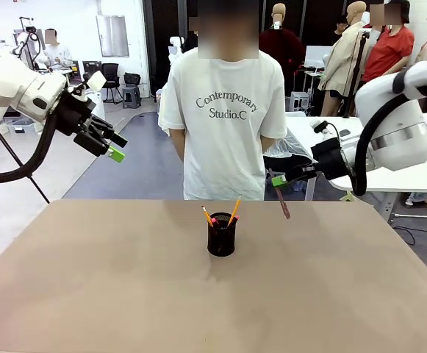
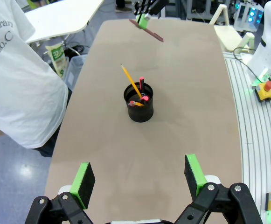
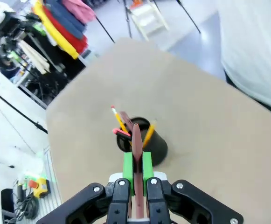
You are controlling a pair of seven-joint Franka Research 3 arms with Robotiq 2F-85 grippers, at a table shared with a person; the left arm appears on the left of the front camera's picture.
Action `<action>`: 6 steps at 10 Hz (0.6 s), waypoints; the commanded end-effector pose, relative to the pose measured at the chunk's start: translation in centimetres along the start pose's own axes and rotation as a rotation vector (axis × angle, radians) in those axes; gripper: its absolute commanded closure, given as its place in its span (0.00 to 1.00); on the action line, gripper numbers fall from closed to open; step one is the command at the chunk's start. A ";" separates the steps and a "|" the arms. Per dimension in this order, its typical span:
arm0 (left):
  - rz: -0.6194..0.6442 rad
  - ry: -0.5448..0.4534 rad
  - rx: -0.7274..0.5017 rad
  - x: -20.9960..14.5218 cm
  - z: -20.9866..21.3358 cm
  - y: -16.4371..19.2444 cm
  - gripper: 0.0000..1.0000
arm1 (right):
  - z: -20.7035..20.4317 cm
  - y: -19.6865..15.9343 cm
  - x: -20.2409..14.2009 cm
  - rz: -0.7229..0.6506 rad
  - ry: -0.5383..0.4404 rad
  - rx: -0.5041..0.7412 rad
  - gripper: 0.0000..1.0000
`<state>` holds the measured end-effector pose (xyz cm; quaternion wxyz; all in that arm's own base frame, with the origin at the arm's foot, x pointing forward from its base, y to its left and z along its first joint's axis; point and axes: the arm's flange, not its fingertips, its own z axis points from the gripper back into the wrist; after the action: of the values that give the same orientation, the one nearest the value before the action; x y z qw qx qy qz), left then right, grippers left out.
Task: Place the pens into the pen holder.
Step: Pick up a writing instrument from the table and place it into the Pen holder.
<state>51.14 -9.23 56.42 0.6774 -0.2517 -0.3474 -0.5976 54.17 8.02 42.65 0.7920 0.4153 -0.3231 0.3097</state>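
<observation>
Pen holder (image 1: 221, 243) stands on the table (image 1: 88, 294), below the right gripper (image 1: 278, 180) and toward the robot's left of it. This gripper is closed on the reddish pen (image 1: 281, 204), whose long axis hangs steeply down from the pads with its lower end free in the air. I think the move must bring that end across, above the cup's mouth. The right arm is the nearer one. The left gripper (image 1: 114, 147) is wide open, holds nothing and is high, well apart. In the cup lean a yellow-orange pen (image 1: 234, 209) and a red-tipped one (image 1: 207, 216).
</observation>
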 end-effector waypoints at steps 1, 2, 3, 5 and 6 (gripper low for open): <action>-0.005 0.005 0.002 0.1 0.2 0.0 0.00 | -0.4 0.7 -2.0 0.039 -0.149 0.116 1.00; -0.005 0.005 0.002 0.1 0.2 0.0 0.00 | -0.6 1.1 -2.1 0.051 -0.169 0.120 1.00; -0.005 0.005 0.002 0.1 0.2 0.0 0.00 | -0.6 1.1 -2.0 0.034 -0.231 0.120 1.00; -0.005 0.005 0.002 0.1 0.2 0.0 0.00 | -0.4 0.6 -1.4 0.027 -0.169 0.105 1.00; -0.005 0.005 0.002 0.1 0.2 0.0 0.00 | -0.4 0.6 -1.4 0.027 -0.169 0.105 1.00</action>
<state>51.15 -9.23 56.42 0.6774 -0.2517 -0.3474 -0.5976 52.95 8.02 41.44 0.7335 0.4819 -0.3808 0.2913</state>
